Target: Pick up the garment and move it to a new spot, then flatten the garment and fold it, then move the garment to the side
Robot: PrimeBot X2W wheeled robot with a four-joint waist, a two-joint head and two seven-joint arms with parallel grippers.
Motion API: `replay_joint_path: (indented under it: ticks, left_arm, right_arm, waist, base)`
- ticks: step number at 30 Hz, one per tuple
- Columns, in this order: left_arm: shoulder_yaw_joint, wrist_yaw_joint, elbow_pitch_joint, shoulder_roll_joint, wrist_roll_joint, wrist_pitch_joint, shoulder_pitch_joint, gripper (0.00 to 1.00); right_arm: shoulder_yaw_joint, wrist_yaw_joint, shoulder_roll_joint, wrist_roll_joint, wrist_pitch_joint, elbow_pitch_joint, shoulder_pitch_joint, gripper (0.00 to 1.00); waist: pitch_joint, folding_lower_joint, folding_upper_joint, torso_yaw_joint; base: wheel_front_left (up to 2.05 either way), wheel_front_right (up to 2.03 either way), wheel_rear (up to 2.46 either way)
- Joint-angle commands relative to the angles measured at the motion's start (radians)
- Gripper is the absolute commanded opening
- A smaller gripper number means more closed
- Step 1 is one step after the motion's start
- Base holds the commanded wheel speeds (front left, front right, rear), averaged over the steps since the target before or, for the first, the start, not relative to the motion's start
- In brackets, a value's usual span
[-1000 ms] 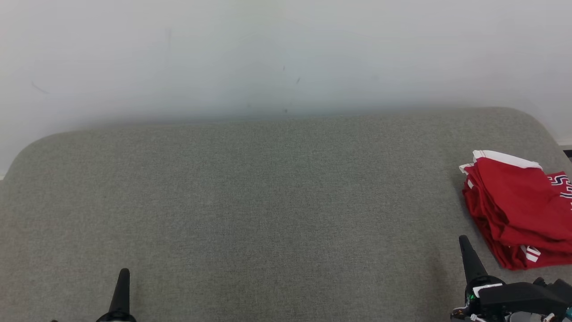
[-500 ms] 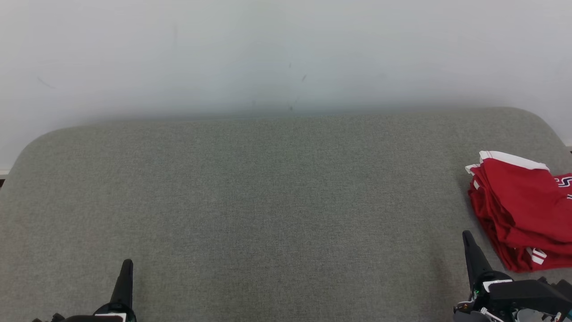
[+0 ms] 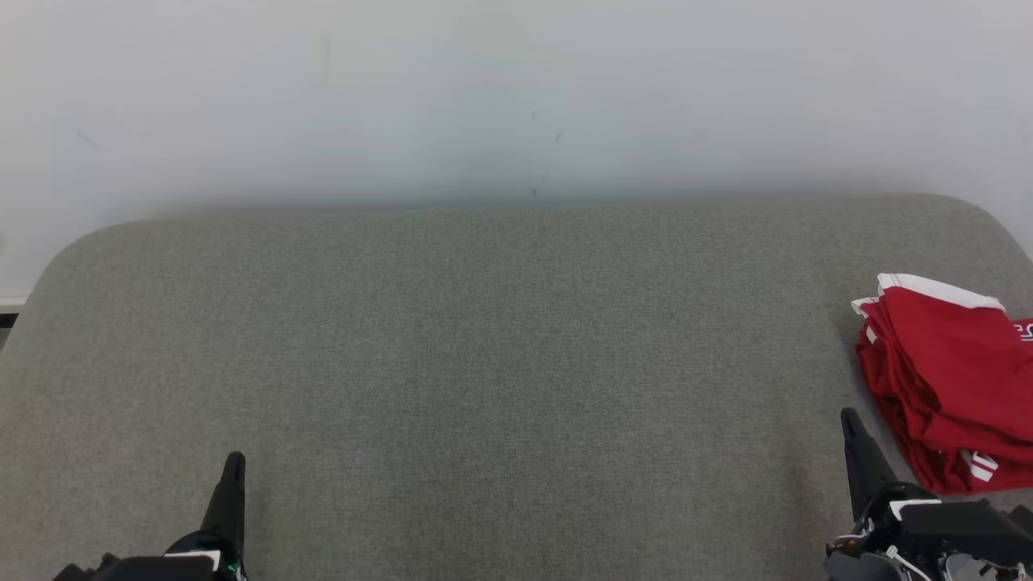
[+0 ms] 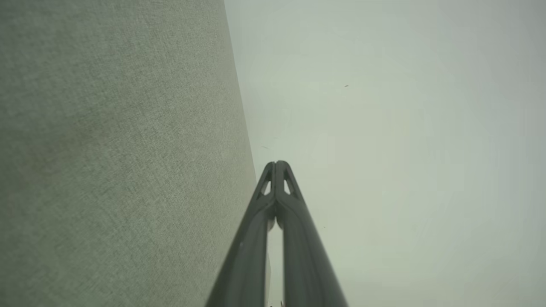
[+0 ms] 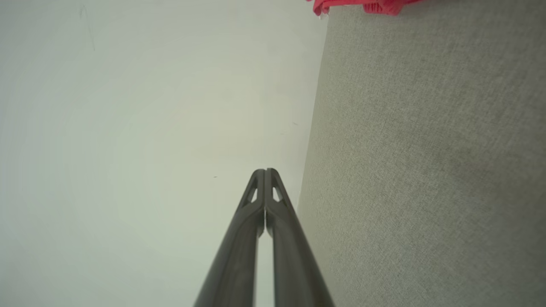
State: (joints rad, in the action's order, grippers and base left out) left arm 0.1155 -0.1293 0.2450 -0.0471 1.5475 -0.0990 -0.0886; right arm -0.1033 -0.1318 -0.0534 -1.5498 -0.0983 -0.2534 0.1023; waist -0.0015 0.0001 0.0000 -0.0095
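Pale wall (image 3: pixel 516 89) across the upper part of the head view, 1 wall, plain w/ a few faint dark specks and scuffs near the middle; below it 1 wide grey fabric surface (image 3: pixel 484 363), woven texture, both far corners rounded, far edge meeting the wall.

1 garment (image 3: pixel 944 387), red w/ white trim, lies folded in a thick stack at the right side of the surface, partly cut off by the frame edge; 1 white band along its far top edge, small white stripes on the near corner, a scrap of dark-and-white lettering at the frame edge; neither claw has hold of it; in the right wrist view a sliver of the same red cloth lies on the grey fabric at the top edge.

2 claws, both low in the head view, pointing up the frame. Right gripper (image 3: pixel 849 415) at lower right, tip near the garment's near-left corner, apparently not touching it; closed up tight, empty. Right wrist view agrees: 2 dark fingers (image 5: pixel 241 247) meeting at the tips, narrow slit lower down, 2 small cut-outs near the tips; wall on that view's left, fabric on its right. Left gripper (image 3: pixel 234 461) at lower left, well apart from the garment; also pressed together, nothing in it; left wrist view: 2 fingers w/ tips touching, fabric on the left, wall on the right.
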Motion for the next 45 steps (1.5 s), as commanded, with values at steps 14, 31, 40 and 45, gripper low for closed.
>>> replay_joint_path:
  ticks: [14, 31, 40, 45]
  left_arm:
    - [-0.001, -0.002, 0.001, -0.005, 0.068, -0.018, -0.027, 0.0]
    - [-0.001, -0.002, 0.001, -0.005, 0.068, -0.018, -0.026, 0.0]
    - [-0.001, -0.002, 0.001, -0.005, 0.068, -0.018, -0.026, 0.0]
    - [-0.001, -0.002, 0.001, -0.005, 0.068, -0.018, -0.026, 0.0]
  right_arm:
    - [-0.014, 0.002, 0.005, -0.063, -0.019, 0.011, 0.009, 0.0]
    - [-0.014, 0.002, 0.004, -0.064, -0.019, 0.011, 0.009, 0.0]
    - [-0.013, 0.002, 0.004, -0.064, -0.019, 0.011, 0.009, 0.0]
    - [-0.013, 0.002, 0.004, -0.064, -0.019, 0.011, 0.009, 0.0]
  waist:
    - [0.005, -0.0001, 0.0, 0.01]
    - [0.005, -0.0001, 0.0, 0.01]
    - [0.005, -0.0001, 0.0, 0.01]
    - [0.005, -0.0001, 0.0, 0.01]
  base:
    - [0.0, 0.0, 0.0]
    - [0.0, 0.0, 0.0]
    - [0.0, 0.0, 0.0]
    - [0.0, 0.0, 0.0]
